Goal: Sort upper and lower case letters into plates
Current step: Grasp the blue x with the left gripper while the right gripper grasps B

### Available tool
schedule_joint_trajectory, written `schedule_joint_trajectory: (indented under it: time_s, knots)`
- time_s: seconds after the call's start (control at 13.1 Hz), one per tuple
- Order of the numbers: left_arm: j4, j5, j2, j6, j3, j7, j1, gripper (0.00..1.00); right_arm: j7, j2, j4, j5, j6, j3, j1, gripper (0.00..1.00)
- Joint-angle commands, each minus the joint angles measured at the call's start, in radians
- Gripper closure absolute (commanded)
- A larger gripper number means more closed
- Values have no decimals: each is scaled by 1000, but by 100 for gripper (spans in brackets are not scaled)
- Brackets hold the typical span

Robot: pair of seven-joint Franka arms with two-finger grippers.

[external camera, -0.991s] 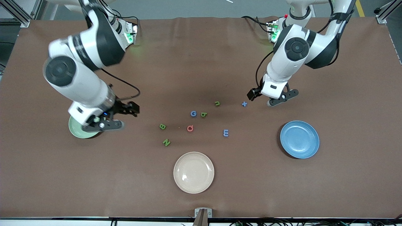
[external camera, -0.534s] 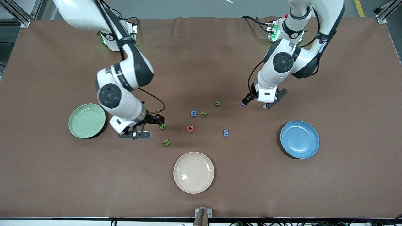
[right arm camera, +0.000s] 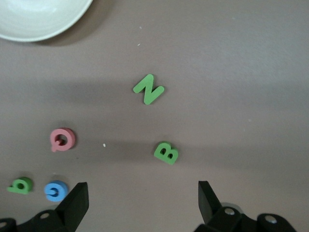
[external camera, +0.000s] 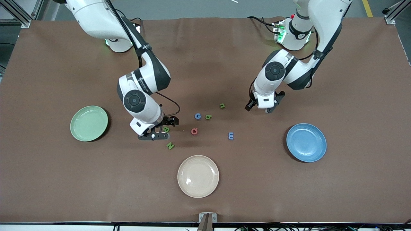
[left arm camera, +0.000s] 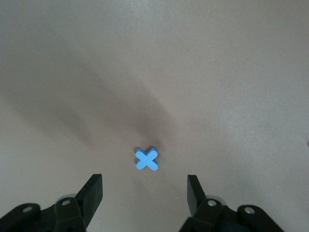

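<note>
front view: three round shallow plates rest on the brown table: a pale green plate (external camera: 89, 123) toward the right arm's end, a blue plate (external camera: 306, 142) toward the left arm's end, and a cream-beige plate (external camera: 198, 176) nearest the camera. seven small toy letters show here: green b-shaped capital (external camera: 166, 129), green capital n (external camera: 170, 145), red-pink lowercase a (external camera: 194, 131), blue capital g (external camera: 197, 116), green lowercase b (external camera: 208, 117), green lowercase u (external camera: 222, 105) and blue capital e (external camera: 231, 135). none lies in a plate. the right gripper (external camera: 162, 128) is bent low over the green b-shaped capital; the left gripper (external camera: 258, 108) is low near the green lowercase u.

left wrist view: one blue cross-shaped letter (left arm camera: 147, 159) lies flat just ahead of the left gripper's parted, empty fingers (left arm camera: 94, 193).

right wrist view: five letters and the cream plate's rim; the right fingers (right arm camera: 77, 199) are spread wide, holding nothing.
</note>
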Motion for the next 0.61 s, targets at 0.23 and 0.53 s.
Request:
schedule_joint_trajectory:
  time_s: [0.23, 0.53]
  knots:
    - [5, 110, 69, 73, -3, -194, -22, 30, -301, 82, -5, 21, 72, -3, -35, 0]
    - [8, 209, 114, 90, 3, -281, -11, 32, -301, 96, -60, 21, 138, -3, -19, 0]
